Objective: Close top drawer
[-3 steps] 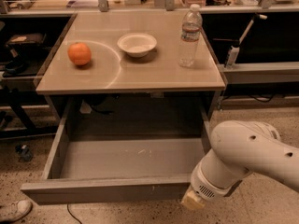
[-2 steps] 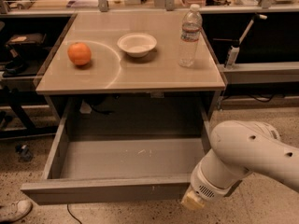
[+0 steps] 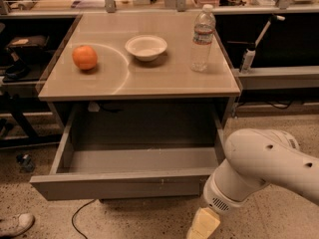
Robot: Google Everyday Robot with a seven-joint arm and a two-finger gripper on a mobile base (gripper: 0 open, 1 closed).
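Observation:
The top drawer (image 3: 119, 185) is a wide, shallow grey drawer that stands pulled out under the tan tabletop (image 3: 164, 81). Its bare grey bottom (image 3: 139, 159) holds nothing. Its flat front panel faces me low in the camera view. My gripper (image 3: 202, 225) is at the bottom right, just below and in front of the right end of the front panel. My white arm (image 3: 264, 163) covers the drawer's right front corner. The gripper does not touch the panel.
On the tabletop stand an orange (image 3: 84, 57), a white bowl (image 3: 146, 47) and a clear water bottle (image 3: 203, 38). A shoe (image 3: 15, 225) and a cable (image 3: 82, 215) lie on the speckled floor at the left. Dark shelving flanks the table.
The drawer's front panel sits nearer the cabinet than before and less of its bottom shows. My arm and gripper have not followed it inward.

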